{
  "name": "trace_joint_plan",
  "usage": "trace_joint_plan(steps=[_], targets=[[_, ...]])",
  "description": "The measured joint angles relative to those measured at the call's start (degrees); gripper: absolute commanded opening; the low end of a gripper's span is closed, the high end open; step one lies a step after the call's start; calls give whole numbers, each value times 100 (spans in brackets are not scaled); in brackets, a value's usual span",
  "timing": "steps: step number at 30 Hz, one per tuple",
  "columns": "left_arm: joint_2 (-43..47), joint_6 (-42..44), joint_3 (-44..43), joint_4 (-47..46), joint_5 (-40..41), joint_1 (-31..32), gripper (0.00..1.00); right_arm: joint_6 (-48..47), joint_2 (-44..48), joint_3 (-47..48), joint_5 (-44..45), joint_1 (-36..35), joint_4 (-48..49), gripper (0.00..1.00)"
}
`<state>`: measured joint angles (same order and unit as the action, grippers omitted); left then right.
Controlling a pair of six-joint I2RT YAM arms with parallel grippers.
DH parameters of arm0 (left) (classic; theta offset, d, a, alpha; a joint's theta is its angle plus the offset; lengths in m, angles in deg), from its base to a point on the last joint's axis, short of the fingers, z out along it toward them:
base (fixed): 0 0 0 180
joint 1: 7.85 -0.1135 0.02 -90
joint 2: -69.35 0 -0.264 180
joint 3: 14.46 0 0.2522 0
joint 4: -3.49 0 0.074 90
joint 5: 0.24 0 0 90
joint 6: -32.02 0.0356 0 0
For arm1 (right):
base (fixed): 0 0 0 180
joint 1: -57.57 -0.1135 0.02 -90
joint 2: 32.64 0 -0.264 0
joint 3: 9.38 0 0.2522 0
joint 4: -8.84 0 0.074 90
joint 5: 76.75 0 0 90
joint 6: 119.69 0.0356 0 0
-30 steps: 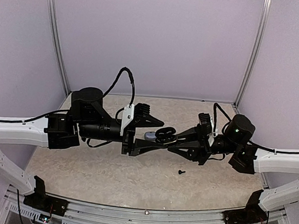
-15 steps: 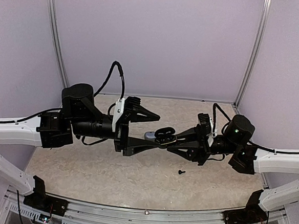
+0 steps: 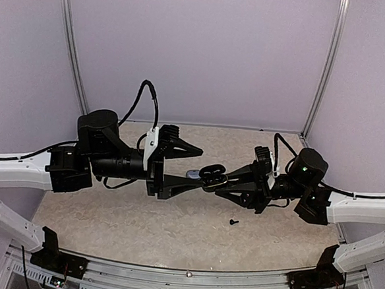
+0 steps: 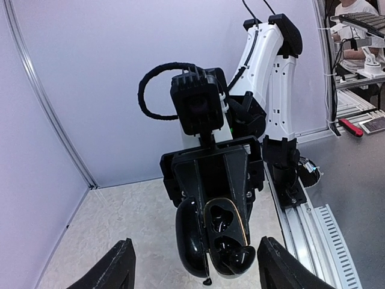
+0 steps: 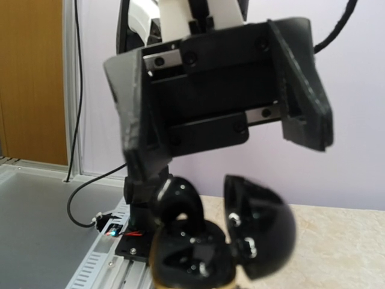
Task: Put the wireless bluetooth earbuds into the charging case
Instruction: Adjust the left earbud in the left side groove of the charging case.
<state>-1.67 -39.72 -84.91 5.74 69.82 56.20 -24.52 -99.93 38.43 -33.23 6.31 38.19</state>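
Black-fingered, my left gripper (image 3: 201, 165) stands wide with nothing in it, facing the open black charging case (image 4: 218, 236), which my right gripper (image 3: 224, 180) clamps above the table (image 3: 140, 227), while one black earbud (image 3: 234, 221) lies on the table below, apart from the case.

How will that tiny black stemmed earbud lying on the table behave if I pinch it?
The tiny black stemmed earbud looks dwarfed by the open left gripper, so it is probably very light and may skid or flick away. Its rounded head and thin stem suggest it could roll or pivot on the smooth marbled table.
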Motion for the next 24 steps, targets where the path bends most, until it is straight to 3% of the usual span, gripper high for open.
trace_joint_plan(steps=[24], targets=[[-219,-7,-4,-402,173,7,58,57,0,-2,26,2,-9,0]])
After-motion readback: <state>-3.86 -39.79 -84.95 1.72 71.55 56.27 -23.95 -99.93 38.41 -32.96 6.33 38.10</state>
